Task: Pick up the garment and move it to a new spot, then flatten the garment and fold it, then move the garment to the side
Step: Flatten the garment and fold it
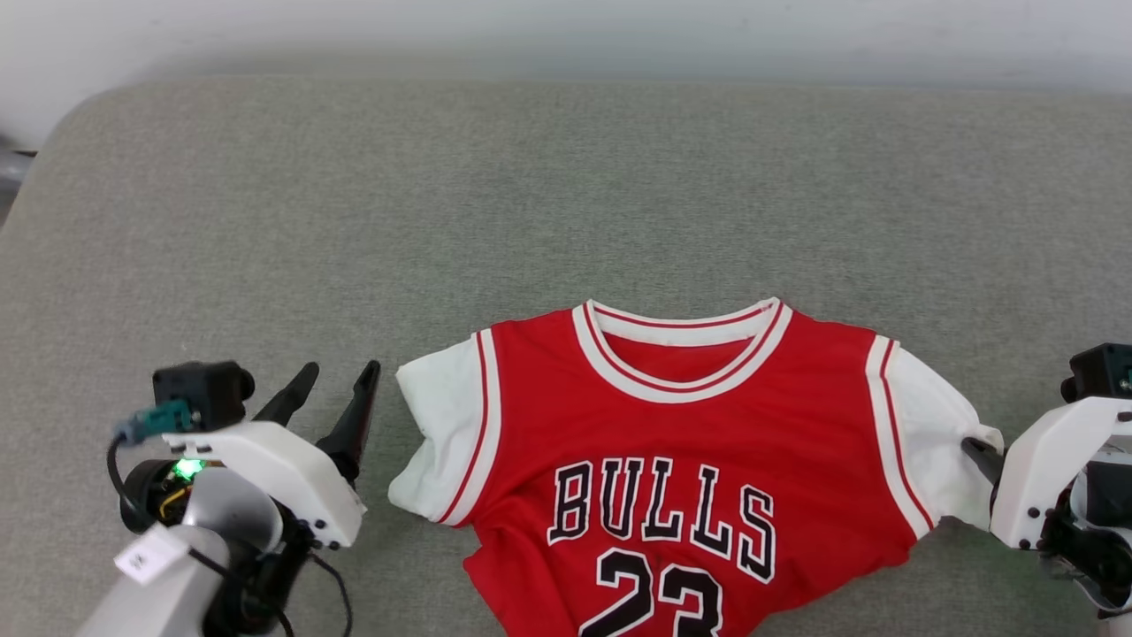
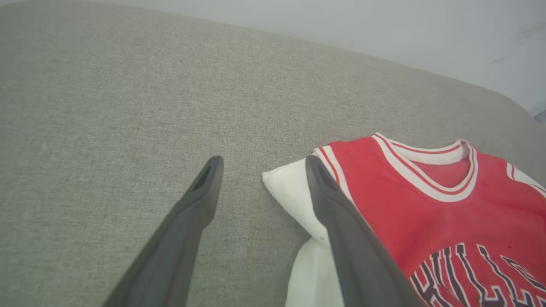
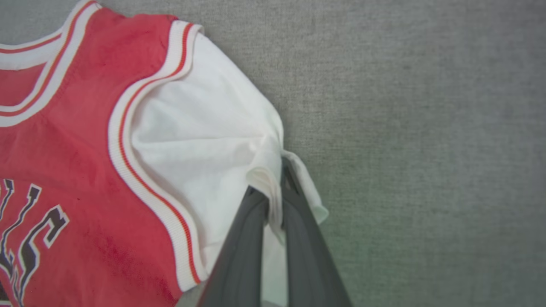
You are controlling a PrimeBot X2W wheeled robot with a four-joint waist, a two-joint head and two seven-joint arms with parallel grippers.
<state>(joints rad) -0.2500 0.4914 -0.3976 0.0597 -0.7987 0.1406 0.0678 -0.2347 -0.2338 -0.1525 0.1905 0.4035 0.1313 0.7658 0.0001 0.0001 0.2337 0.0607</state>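
Observation:
The garment [image 1: 681, 442], a bright red jersey with white sleeves, striped trim and black chest lettering, lies face up on the grey cushion [image 1: 566, 195], collar pointing away from me. My left gripper [image 1: 340, 376] stands open just left of the left white sleeve [image 2: 292, 192], with bare cushion between its fingers. My right gripper [image 3: 273, 177] is shut on a pinched fold at the edge of the right white sleeve [image 3: 204, 128]; in the head view its dark fingertips [image 1: 977, 453] meet that sleeve's outer edge. The jersey's lower part runs out of the head view at the bottom.
The grey fabric surface stretches wide beyond the collar and to both sides. Its rounded far edge meets a pale wall [image 1: 566, 35]. A dark object [image 1: 13, 168] shows at the far left edge.

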